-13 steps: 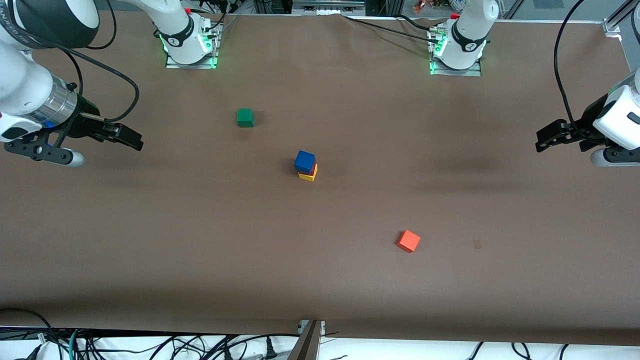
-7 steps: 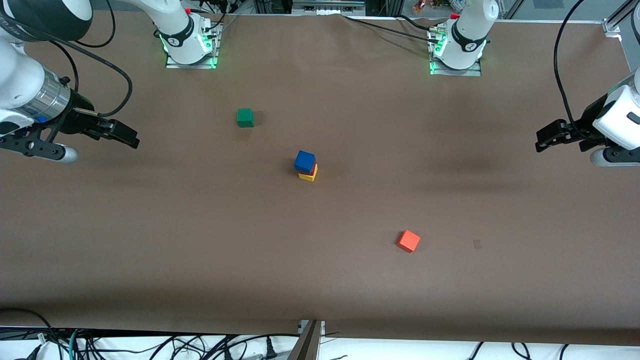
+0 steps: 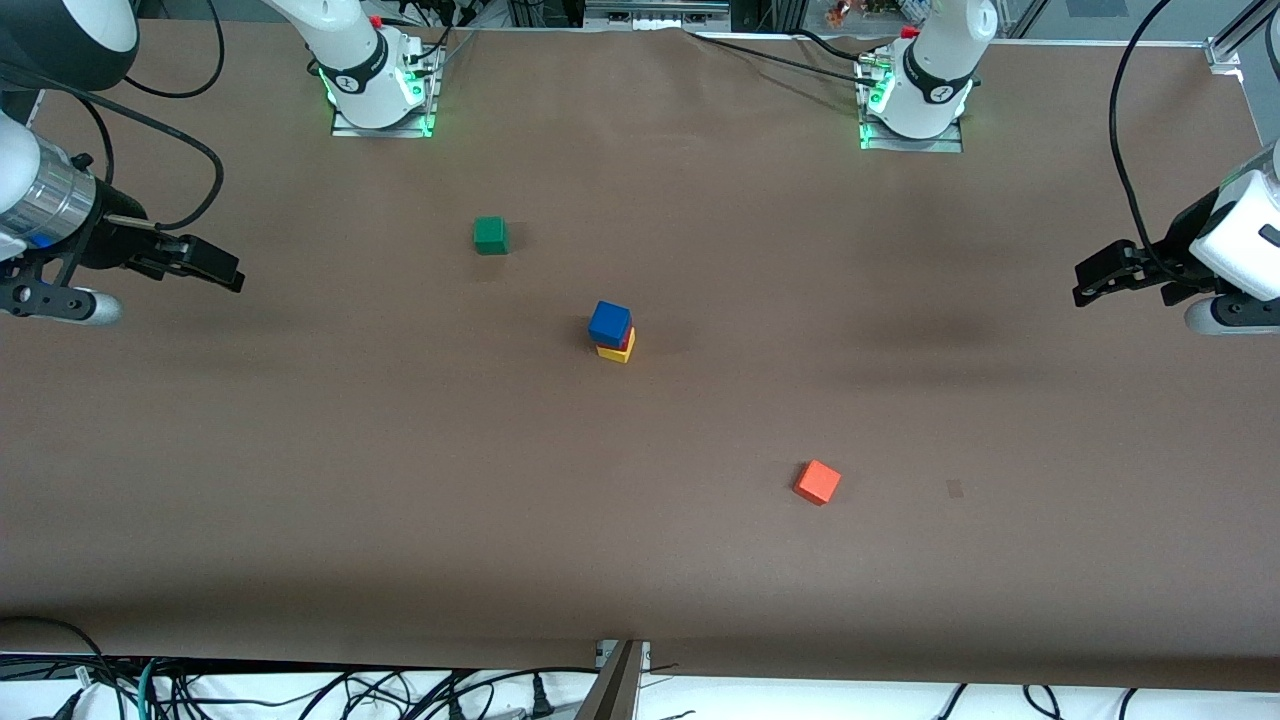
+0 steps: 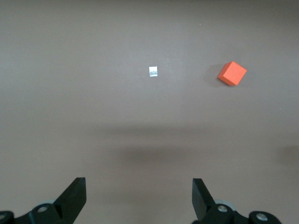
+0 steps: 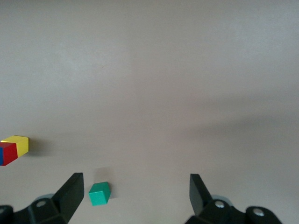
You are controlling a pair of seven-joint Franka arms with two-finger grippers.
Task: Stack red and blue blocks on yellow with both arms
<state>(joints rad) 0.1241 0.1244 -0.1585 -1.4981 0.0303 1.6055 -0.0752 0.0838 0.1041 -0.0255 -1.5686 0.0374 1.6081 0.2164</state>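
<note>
The blue block (image 3: 610, 322) sits on the red block (image 3: 625, 343), which sits on the yellow cube (image 3: 616, 352), a stack of three mid-table. The right wrist view shows the yellow cube (image 5: 19, 143) and the red block (image 5: 8, 153) at its edge. My right gripper (image 3: 222, 272) is open and empty above the table's right-arm end, well away from the stack; it also shows in its wrist view (image 5: 135, 191). My left gripper (image 3: 1087, 282) is open and empty above the left-arm end, and shows in its wrist view (image 4: 139, 196).
A green cube (image 3: 490, 235) lies farther from the front camera than the stack, toward the right arm's base; it also shows in the right wrist view (image 5: 99, 193). An orange-red cube (image 3: 817, 482) lies nearer the front camera, also seen in the left wrist view (image 4: 232, 73), beside a small white mark (image 4: 153, 72).
My right gripper has drawn back toward the right arm's end of the table, away from the stack. The left arm and the blocks have stayed put.
</note>
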